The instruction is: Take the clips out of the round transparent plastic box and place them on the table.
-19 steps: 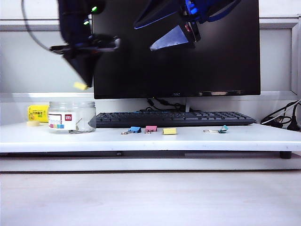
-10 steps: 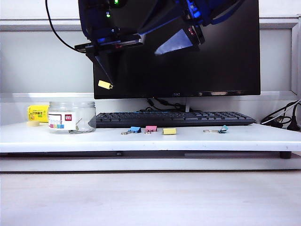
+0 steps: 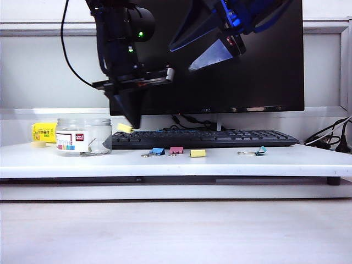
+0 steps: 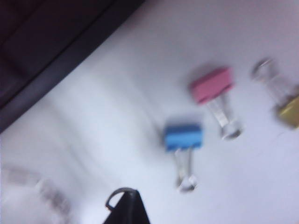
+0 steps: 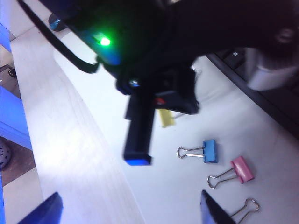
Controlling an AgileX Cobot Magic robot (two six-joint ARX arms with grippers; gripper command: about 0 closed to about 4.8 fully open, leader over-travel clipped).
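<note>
Yellow clip sits pinched in the clenched left gripper, held in the air in the left-centre of the exterior view, just right of the round transparent plastic box and above the keyboard's left end. A second yellow clip lies on the table at centre — blue clip and pink clip to its left, teal clip to its right. Right gripper hangs at top centre before the monitor, jaws apart, holding nothing.
</note>
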